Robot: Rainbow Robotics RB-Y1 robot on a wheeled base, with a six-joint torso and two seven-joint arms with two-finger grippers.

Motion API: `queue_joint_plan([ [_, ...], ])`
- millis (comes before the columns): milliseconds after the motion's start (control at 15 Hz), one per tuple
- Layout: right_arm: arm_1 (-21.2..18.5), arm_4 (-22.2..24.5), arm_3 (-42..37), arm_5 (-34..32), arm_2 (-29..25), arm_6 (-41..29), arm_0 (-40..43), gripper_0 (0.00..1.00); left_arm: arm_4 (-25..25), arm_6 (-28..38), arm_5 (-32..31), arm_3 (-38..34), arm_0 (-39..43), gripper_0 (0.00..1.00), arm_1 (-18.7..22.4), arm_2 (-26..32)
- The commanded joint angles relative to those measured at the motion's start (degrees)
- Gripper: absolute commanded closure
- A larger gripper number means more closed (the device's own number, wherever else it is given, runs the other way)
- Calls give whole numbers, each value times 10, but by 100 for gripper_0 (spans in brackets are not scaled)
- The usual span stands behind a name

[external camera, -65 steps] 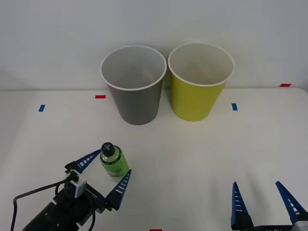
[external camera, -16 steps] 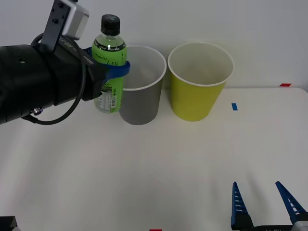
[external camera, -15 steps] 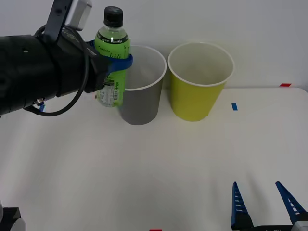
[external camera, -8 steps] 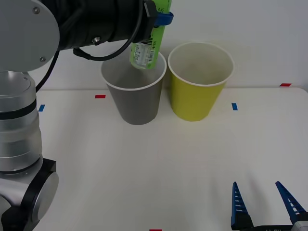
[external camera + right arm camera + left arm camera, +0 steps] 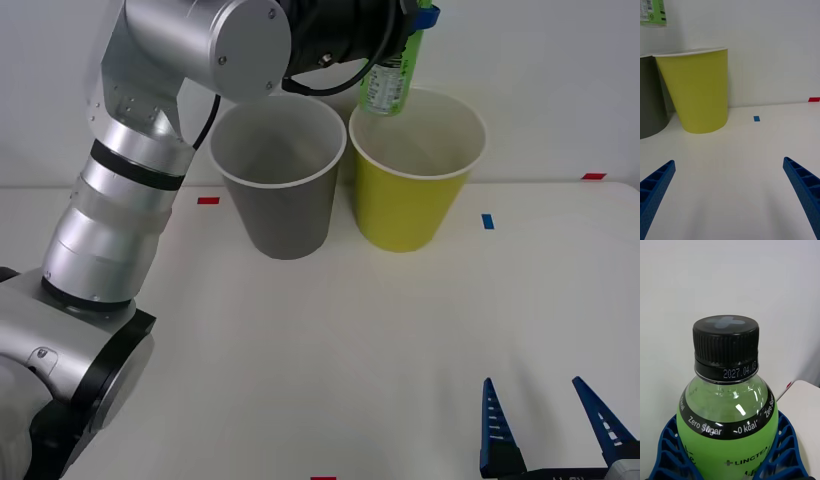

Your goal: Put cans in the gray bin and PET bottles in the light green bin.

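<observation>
One PET bottle (image 5: 390, 82) hangs upright, base down, over the light green bin (image 5: 415, 170), just right of the gray bin (image 5: 280, 178); left gripper (image 5: 415, 15) pinches it near the top. Right gripper (image 5: 550, 425) hovers above the table (image 5: 350, 330), fingers spread.

Right wrist: label corner (image 5: 652, 12) above the bin's rim.

Left wrist: dark cap (image 5: 726, 343) up, green body, blue fingers (image 5: 666, 450) hugging both sides.

The bottle (image 5: 728, 427) is clear glossy plastic with a matt, ridged black cap (image 5: 726, 341). The left claw (image 5: 728, 461) has ribbed blue plastic fingers. The arm (image 5: 150, 170) is smooth silvery metal. The table (image 5: 350, 330) is matt white.
</observation>
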Motion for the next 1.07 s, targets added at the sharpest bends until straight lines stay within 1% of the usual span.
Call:
queue_joint_plan([
  [67,0,0,0,0,0,0,0,0,3,3,-40,31,-16,100,-20,-25],
  [267,0,0,0,0,0,0,0,0,5,2,-130,93,-19,100,-29,-62],
  [400,0,0,0,0,0,0,0,0,7,0,-178,137,-21,100,-47,-72],
  [667,0,0,0,0,0,0,0,0,2,-5,-185,153,-21,100,-65,-71],
  [1067,0,0,0,0,0,0,0,0,-12,-15,-185,153,-20,100,-63,-71],
])
